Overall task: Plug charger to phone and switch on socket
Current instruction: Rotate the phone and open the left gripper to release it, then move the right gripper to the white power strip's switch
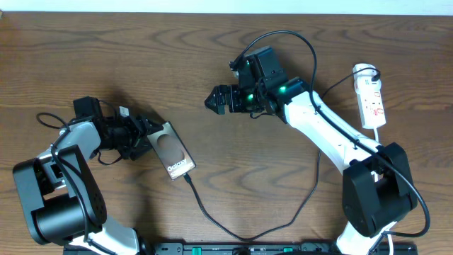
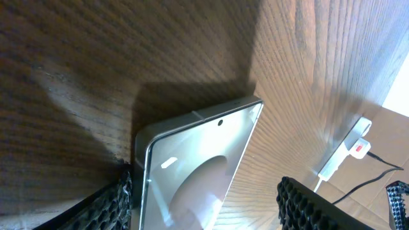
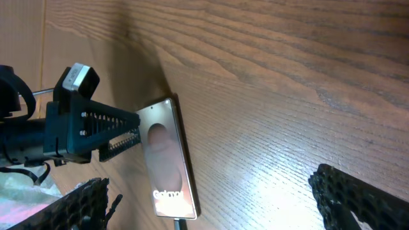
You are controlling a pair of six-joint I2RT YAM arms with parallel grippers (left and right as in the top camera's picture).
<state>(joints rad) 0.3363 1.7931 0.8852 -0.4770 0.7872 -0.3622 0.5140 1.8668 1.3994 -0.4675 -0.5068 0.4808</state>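
— What sort of room is this, a workshop?
— More a robotics lab bench, I'd say. A left arm [image 1: 67,177] and a right arm [image 1: 333,131] stand mounted at the near edge of one bare wood-grain table [image 1: 141,42], with green lights [image 1: 249,95] glowing on one wrist.
— And the white power strip [image 1: 371,99]?
— It lies loose on the top, like a test rig.

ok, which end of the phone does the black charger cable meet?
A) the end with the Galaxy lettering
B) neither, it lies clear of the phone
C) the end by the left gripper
A: the charger tip meets the phone at its Galaxy-lettered end, opposite the left gripper.
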